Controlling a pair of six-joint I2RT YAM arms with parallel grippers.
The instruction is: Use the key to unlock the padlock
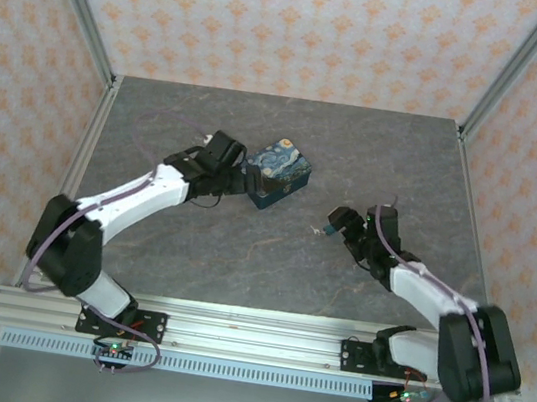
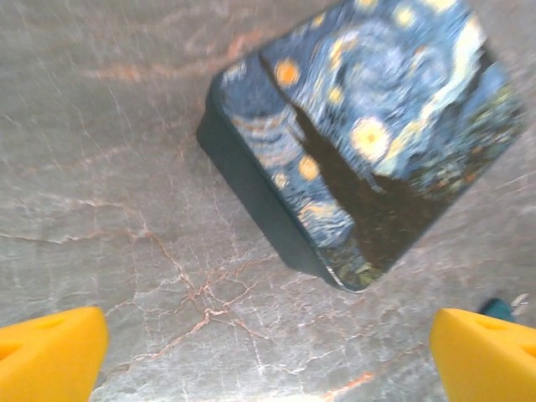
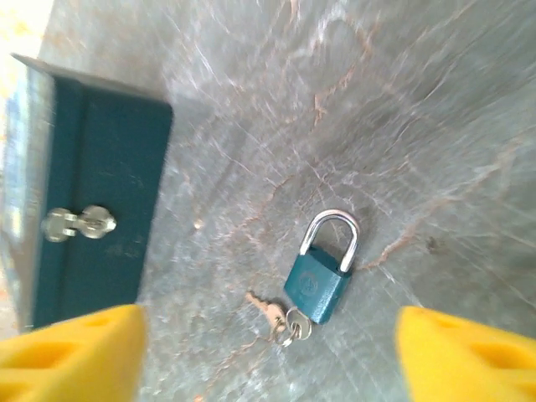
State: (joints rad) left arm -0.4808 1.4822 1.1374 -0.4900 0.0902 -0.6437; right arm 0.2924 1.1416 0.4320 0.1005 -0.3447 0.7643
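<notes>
**Two open grippers — key first**

Left gripper [image 2: 268, 362] stands open near the Starry Night box [image 2: 368, 142], empty. Right gripper [image 3: 268, 352] hangs open over the teal padlock [image 3: 316, 289], which lies flat on the table [image 3: 419, 126]. The key [image 3: 266, 308] is just beside its base — better to pinch it low and squarely.

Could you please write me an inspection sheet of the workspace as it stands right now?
Surface: grey veined table, flat.
Job's things: teal padlock lying flat, shackle looks closed; key on a ring beside its base.
Clutter: Starry Night box, lid shut.
End effectors: left end effector open beside the box; right end effector open over the padlock, holding nothing.
Cables: purple cables run along both arms.
Surroundings: patterned walls; aluminium rail at the near edge.
</notes>
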